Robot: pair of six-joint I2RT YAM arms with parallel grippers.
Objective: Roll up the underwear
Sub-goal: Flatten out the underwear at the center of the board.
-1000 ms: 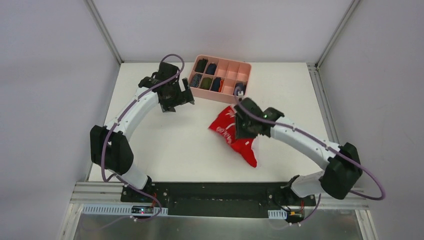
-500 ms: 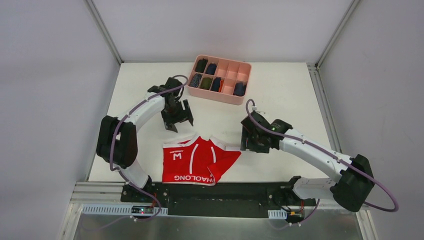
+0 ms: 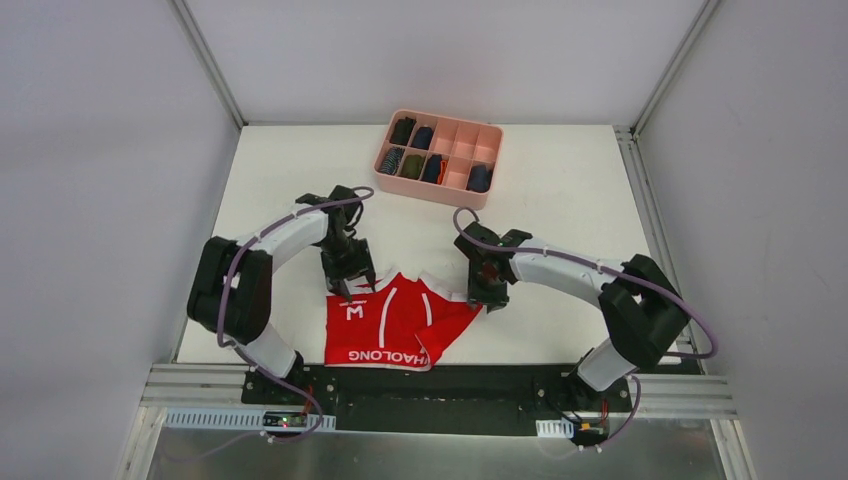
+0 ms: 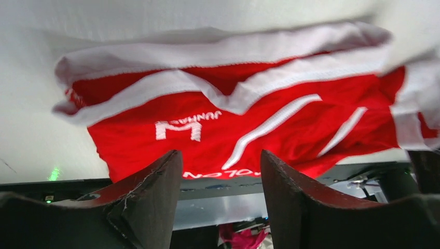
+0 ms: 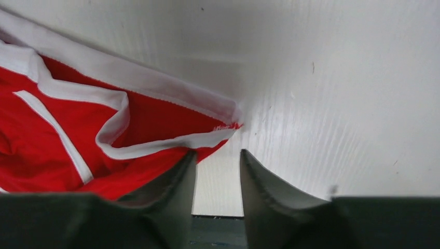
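Observation:
The red underwear (image 3: pixel 395 325) lies spread flat by the table's near edge, with white stripes and its lettered band toward the front. My left gripper (image 3: pixel 350 282) hovers at its far left corner, jaws open and empty. In the left wrist view the underwear (image 4: pixel 223 109) fills the space beyond the open left gripper (image 4: pixel 219 155). My right gripper (image 3: pixel 488 296) stands at the garment's far right corner. The right wrist view has the right gripper (image 5: pixel 218 153) open over bare table, its left finger over the edge of the underwear (image 5: pixel 62 140).
A pink compartment tray (image 3: pixel 487 196) stands at the back of the table with several dark rolled garments in it. The black rail (image 3: pixel 480 385) of the arm bases runs just in front of the underwear. Walls close in on both sides.
A second ago the right gripper held the underwear bunched at mid-table; it let go and the garment now lies flat near the front. Both grippers have moved in to its far corners, jaws narrowing.

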